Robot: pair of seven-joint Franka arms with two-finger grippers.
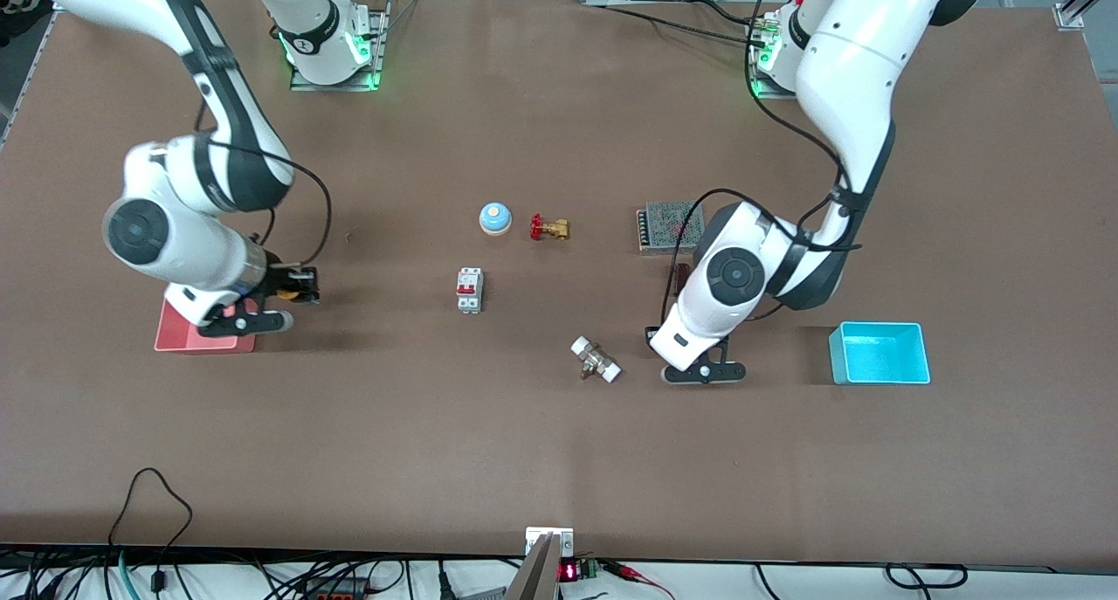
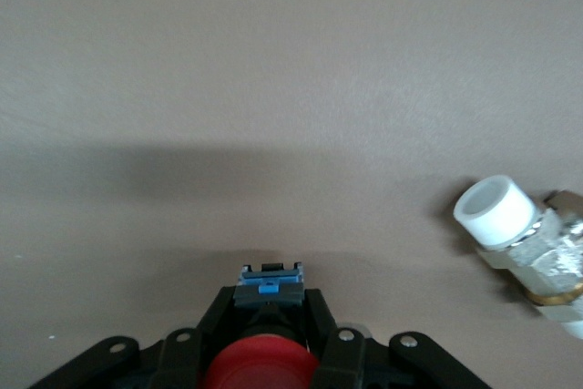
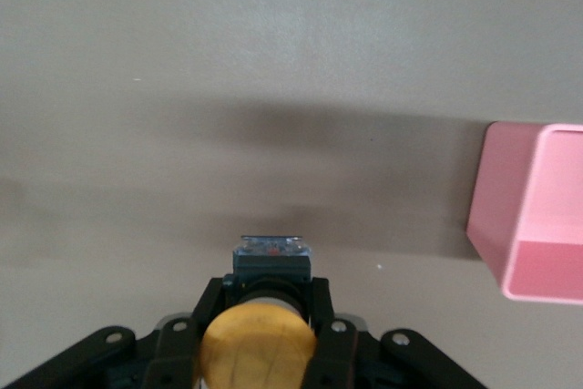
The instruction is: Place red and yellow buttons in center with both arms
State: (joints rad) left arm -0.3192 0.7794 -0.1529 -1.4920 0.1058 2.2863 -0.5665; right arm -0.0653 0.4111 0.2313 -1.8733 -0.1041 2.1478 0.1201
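Both clamped: left tool grips red button, right tool yellow button.

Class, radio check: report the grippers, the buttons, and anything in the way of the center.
Left gripper shut on red button, over table near white-capped fitting. Right gripper shut on yellow button, beside pink bin. Breaker sits mid-table.

Both white arms reach out from their bases and bend down toward the desk, wrists tilted low. The right hand hangs well above the desk at the right arm's end, its black fingers clamped on the yellow button. The left hand hangs low nearer the middle, fingers pinching the red button.
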